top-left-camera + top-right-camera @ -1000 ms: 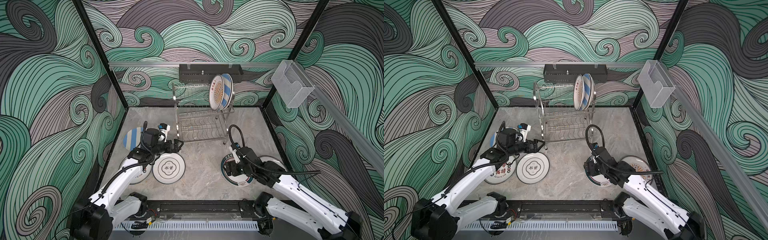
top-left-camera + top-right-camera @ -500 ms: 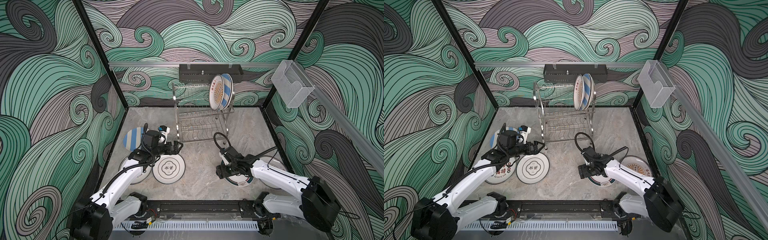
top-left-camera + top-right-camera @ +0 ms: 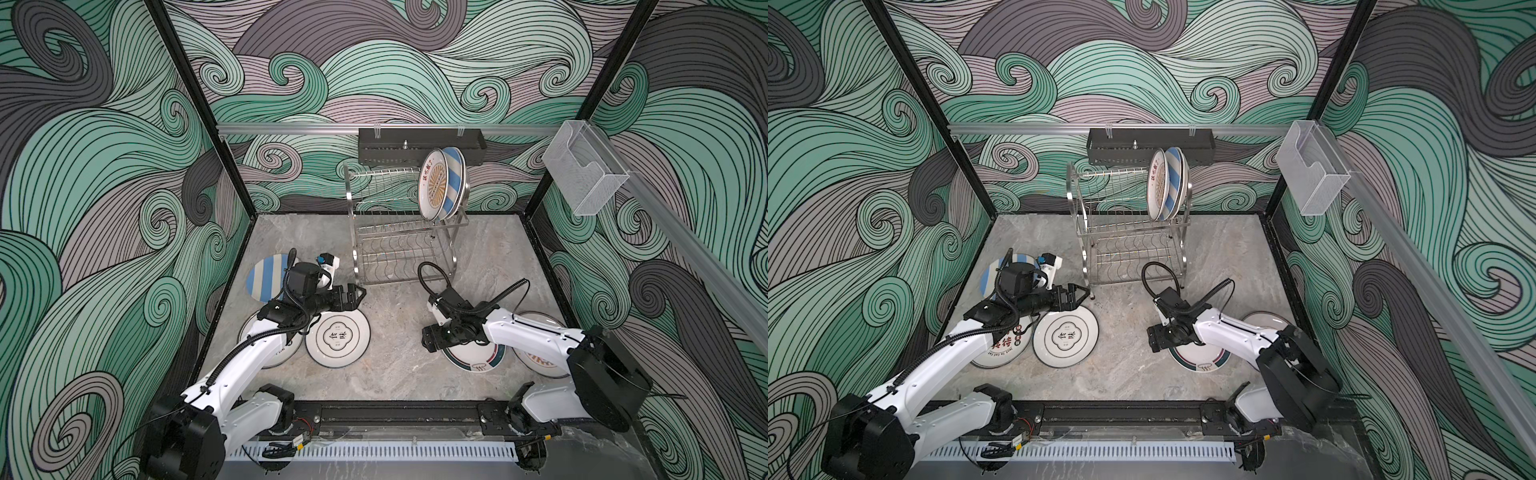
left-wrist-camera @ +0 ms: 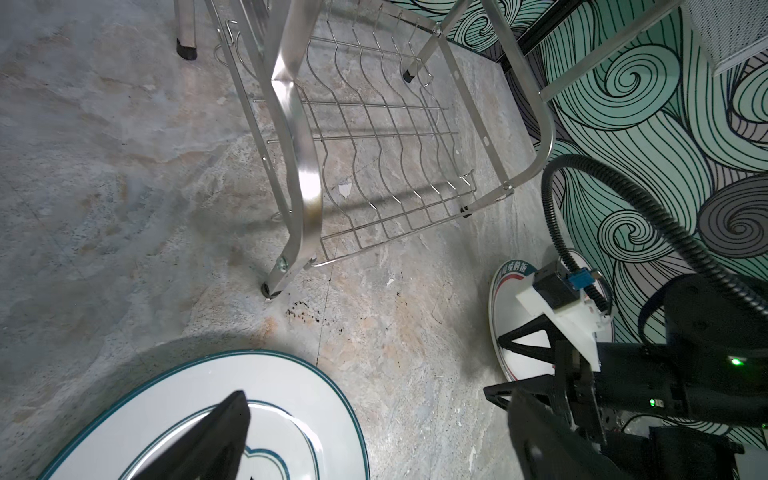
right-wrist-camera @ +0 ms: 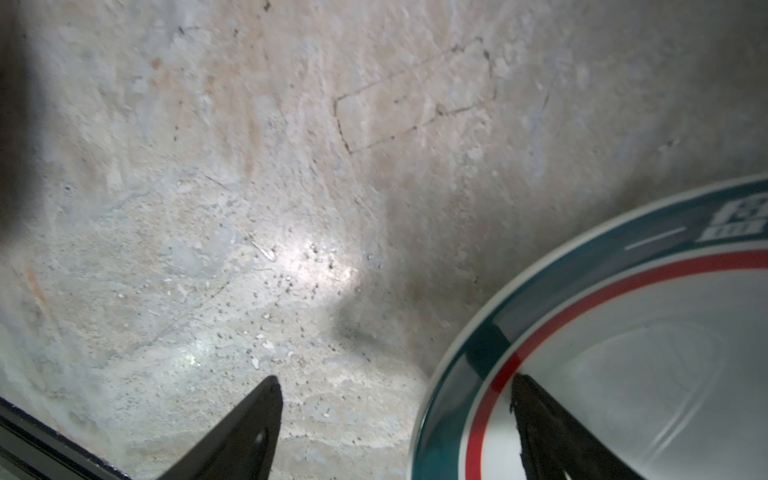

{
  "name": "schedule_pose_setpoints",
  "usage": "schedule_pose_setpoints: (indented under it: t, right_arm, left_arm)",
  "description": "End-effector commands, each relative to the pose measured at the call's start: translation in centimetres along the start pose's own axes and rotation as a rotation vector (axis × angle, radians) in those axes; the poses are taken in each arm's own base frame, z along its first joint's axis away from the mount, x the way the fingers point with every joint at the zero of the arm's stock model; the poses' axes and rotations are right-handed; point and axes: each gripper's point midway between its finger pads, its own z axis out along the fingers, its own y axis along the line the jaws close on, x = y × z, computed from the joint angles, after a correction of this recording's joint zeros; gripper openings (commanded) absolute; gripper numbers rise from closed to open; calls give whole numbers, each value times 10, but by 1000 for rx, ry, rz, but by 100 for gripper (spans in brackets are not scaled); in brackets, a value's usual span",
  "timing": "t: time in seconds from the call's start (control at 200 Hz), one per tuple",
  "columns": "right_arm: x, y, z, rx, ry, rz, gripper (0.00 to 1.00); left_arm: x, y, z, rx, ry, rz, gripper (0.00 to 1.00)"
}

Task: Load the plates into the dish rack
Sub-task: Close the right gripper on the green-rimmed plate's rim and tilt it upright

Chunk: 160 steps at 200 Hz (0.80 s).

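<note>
The dish rack stands at the back middle, with an orange sunburst plate and a blue-striped plate upright in its upper tier. Flat on the table lie a white plate with characters, a red-lettered plate, a striped plate, a teal-banded plate and one more plate. My left gripper hovers open over the characters plate's far edge. My right gripper is open, straddling the teal-banded plate's left rim.
A black perforated tray hangs on the back wall above the rack. A white mesh box is fixed to the right rail. Patterned walls close in three sides. A black rail runs along the front edge.
My right arm has folded low and swung its gripper leftward from above the teal-banded plate to that plate's left rim. The left arm has barely shifted.
</note>
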Motion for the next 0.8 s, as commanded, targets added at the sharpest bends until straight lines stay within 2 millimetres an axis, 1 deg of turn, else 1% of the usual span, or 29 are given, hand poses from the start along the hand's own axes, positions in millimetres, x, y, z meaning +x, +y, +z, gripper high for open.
schedule_pose_setpoints:
  t: [0.0, 0.18, 0.29, 0.3, 0.32, 0.44, 0.555, 0.62, 0.686, 0.796]
  right_arm:
    - [-9, 11, -1, -48, -18, -22, 86]
    - [-20, 32, 5, -129, -24, -55, 84]
    - [-26, 50, 8, -183, -2, -87, 84]
    - [-31, 54, 7, -194, -21, -93, 84]
    - [-35, 58, 7, -207, -29, -100, 84]
    - [-47, 78, 8, -273, -40, -125, 83]
    - [-56, 92, 5, -305, -50, -144, 82]
    - [-60, 97, 0, -318, -64, -155, 82]
    - [-63, 98, -9, -318, -90, -163, 82]
    - [-64, 89, -27, -269, -140, -181, 83]
  left_arm:
    - [0, -3, -1, 15, 0, 0, 99]
    - [-3, -4, -3, 10, -10, 2, 99]
    - [-6, -4, -7, -2, -20, 5, 99]
    - [-6, -4, -7, -3, -20, 6, 99]
    - [-6, -3, -8, -8, -20, 5, 99]
    - [-6, 0, -12, -29, -30, 11, 99]
    - [-5, 3, -13, -45, -36, 13, 98]
    - [-5, 4, -13, -49, -39, 13, 99]
    - [-5, 3, -13, -49, -39, 13, 99]
    - [-5, 0, -10, -22, -31, 27, 99]
